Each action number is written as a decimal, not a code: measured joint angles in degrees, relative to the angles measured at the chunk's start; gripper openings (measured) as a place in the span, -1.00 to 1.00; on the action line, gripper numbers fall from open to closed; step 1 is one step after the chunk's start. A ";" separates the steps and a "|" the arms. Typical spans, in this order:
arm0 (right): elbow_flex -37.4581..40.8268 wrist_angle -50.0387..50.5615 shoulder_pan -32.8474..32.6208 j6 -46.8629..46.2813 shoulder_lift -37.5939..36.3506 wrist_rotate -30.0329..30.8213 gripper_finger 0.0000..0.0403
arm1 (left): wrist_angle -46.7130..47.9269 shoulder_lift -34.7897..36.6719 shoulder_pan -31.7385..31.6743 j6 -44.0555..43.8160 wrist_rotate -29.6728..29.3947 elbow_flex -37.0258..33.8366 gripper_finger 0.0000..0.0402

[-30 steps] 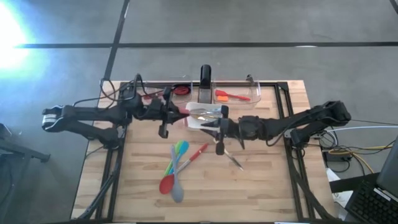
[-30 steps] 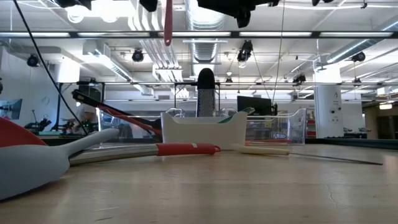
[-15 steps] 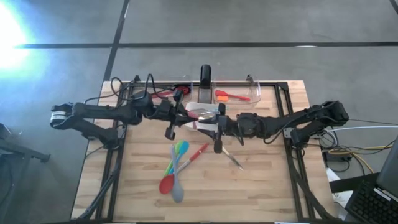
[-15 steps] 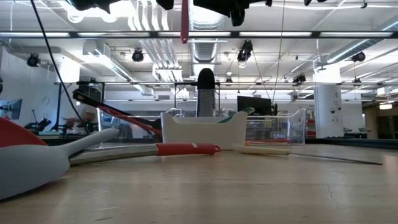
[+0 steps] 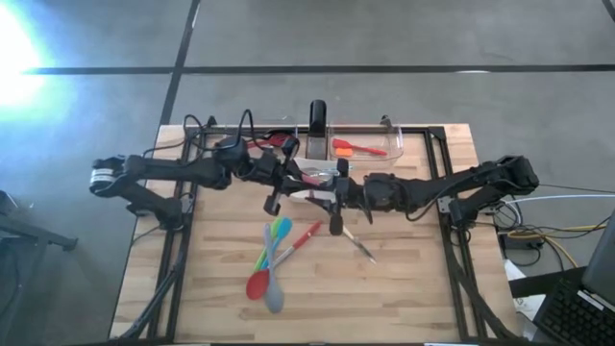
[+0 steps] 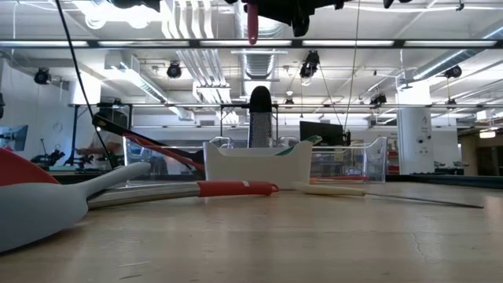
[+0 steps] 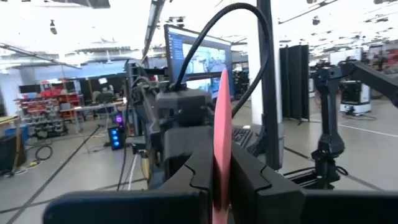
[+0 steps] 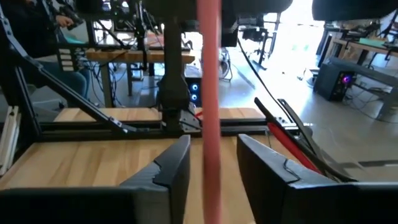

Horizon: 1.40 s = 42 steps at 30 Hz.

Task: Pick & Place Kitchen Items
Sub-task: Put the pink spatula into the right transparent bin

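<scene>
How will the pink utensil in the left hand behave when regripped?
The pink utensil is probably stiff: it stands straight in the left hand. Slim and long, it may pivot or slip between the open fingers of the right hand.

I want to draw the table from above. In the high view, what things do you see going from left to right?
Left gripper holding a pink utensil → black upright thing → right gripper → orange spatula in the clear bin.
</scene>
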State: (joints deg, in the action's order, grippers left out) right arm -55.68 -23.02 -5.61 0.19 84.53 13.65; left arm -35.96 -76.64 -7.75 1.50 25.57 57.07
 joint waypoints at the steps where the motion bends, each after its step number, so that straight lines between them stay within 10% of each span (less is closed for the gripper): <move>1: 0.02 0.23 0.02 0.00 0.00 0.00 -0.43 | -0.01 -0.19 0.00 -0.01 0.44 0.22 -0.88; 6: 0.02 1.22 -0.02 0.12 0.02 -0.15 -0.85 | 0.14 -0.26 -0.02 0.13 0.35 0.25 -0.88; 16: -0.74 6.98 0.00 1.84 -2.64 1.25 -0.89 | 3.77 0.42 -0.04 -1.51 -0.13 0.05 -0.55; 27: -14.15 56.22 7.44 -1.14 -10.30 18.03 -0.90 | 20.99 4.57 -0.01 -1.27 -11.42 -0.04 0.31; 33: -22.87 78.59 20.32 -1.28 -6.85 15.16 -0.90 | 22.12 4.35 -0.02 -1.19 -15.35 -0.08 0.33; 42: -26.51 83.94 37.20 11.84 1.19 1.49 -0.90 | 21.99 4.96 -0.02 -1.25 -15.39 -0.08 0.33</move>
State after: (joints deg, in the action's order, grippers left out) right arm -82.19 60.93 31.60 12.03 85.72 15.13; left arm -13.97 -71.68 -7.77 0.25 10.17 56.99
